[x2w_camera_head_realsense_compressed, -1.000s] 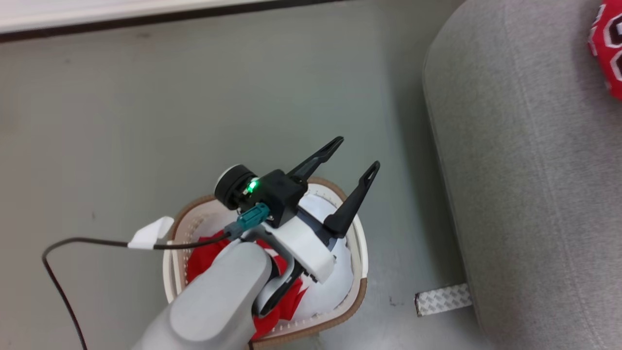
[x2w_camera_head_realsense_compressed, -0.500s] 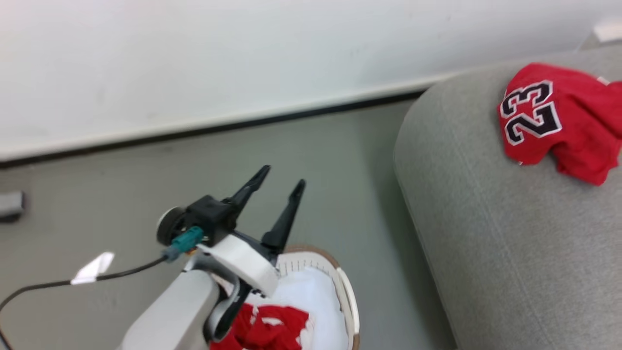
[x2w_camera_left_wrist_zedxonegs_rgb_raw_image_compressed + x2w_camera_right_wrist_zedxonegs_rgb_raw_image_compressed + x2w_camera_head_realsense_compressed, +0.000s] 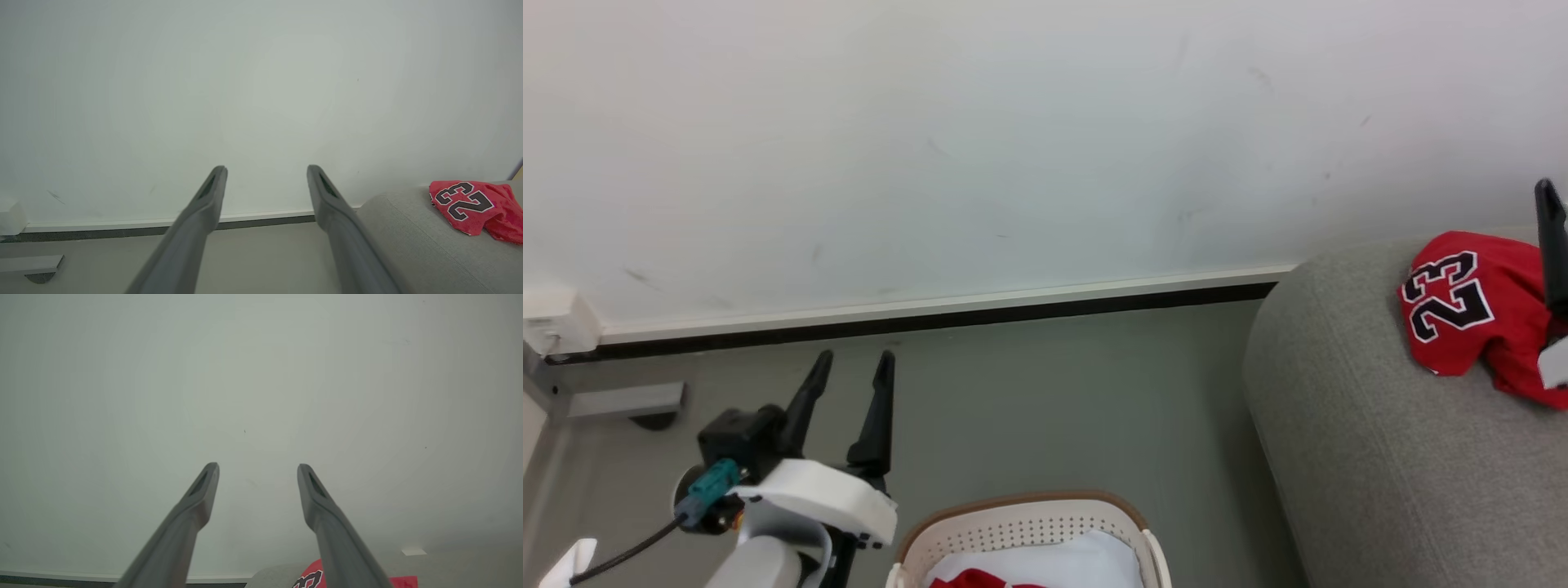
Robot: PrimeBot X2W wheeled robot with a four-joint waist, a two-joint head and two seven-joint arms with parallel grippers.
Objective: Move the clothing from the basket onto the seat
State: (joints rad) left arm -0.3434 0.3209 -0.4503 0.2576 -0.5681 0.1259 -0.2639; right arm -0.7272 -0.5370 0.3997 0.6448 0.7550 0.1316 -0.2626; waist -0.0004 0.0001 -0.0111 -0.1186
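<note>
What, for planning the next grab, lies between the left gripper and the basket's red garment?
Nothing visible but the basket wall: the left gripper, jaws open, is beside it; the red garment lies on top.

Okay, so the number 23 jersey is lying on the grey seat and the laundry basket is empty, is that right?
Not quite. The 23 jersey does lie on the grey seat, but the basket is not empty: the head view shows a red garment and a pale cloth inside it.
</note>
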